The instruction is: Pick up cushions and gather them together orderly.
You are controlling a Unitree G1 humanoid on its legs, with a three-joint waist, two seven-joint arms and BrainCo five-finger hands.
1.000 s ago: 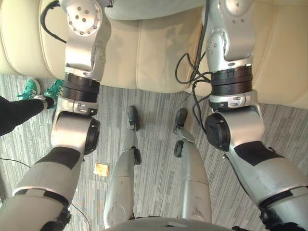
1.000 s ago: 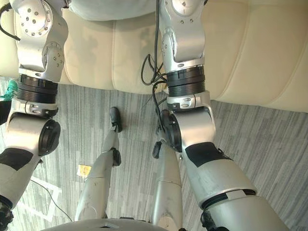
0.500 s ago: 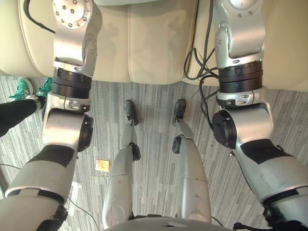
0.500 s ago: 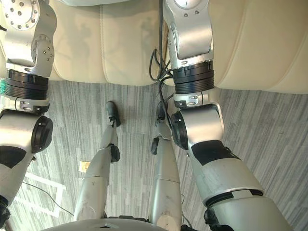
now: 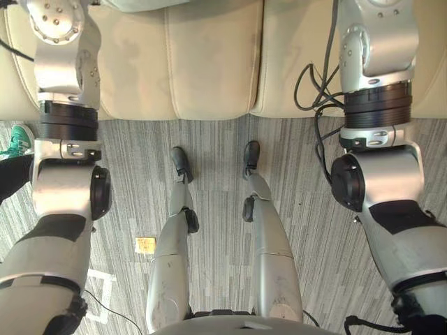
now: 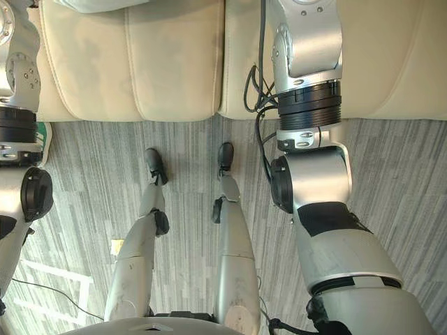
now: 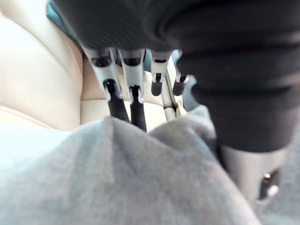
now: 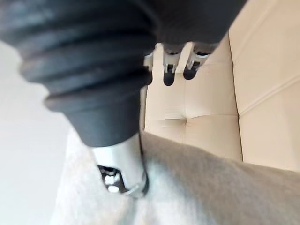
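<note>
One grey cushion [image 7: 117,178] held by left hand [image 7: 133,65] and right hand [image 8: 117,159], over sofa [image 5: 209,63].

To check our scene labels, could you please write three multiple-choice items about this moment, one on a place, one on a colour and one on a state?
1. Where does the small yellow square lie? A. on a table B. on the carpet C. in a basket
2. What colour is the sofa? A. cream B. red C. black
3. How is the cloth of the grey cushion by the left hand? A. torn open B. pushed into a ridge C. rolled tight
Key: B, it lies on the striped floor covering; A, its seats are pale cream; B, a fold rises at the hand.
</note>
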